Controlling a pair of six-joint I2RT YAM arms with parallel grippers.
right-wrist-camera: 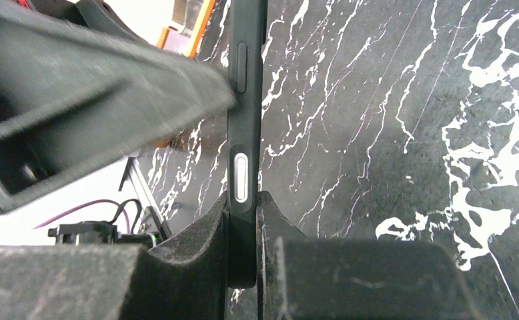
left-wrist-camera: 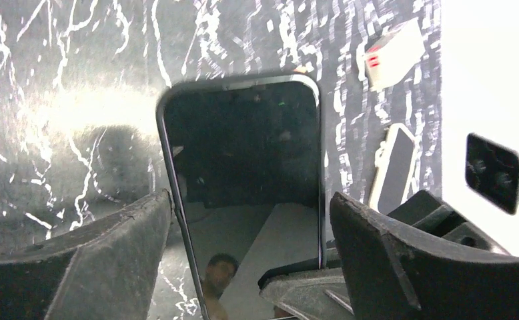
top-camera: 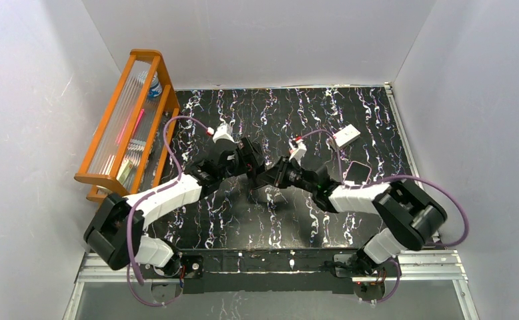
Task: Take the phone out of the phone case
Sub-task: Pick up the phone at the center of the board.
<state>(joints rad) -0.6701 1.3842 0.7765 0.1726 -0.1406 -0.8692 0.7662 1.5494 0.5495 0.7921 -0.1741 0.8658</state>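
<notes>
Phone sits between both arms over the middle of the black, white-veined desk, its dark screen facing the left wrist camera. A black phone case wraps it; the right wrist view shows it edge-on, with the case's side buttons along the narrow edge.

The right tool is clamped on the phone near one end. One finger presses one broad face and its partner presses the other, with no gap showing at the pads.

The left tool stands wide apart, with a finger beside each long edge of the phone. The finger on the left of that view meets the case's edge, while a slim gap shows at the other. The phone's rounded short edge and both its corners jut past the left fingers, with nothing against them.

From above, the two wrists meet nose to nose, leaving little room between them. Bare marbled surface lies between the phone and the arm bases, and more stretches toward the back wall.

An orange rack lines the desk's left edge, close beside the left arm. A white box lies toward the far right. Near it, just beside the right forearm, lies a flat slab with rounded corners, too unclear to name. White walls close in the left, right and back edges.
</notes>
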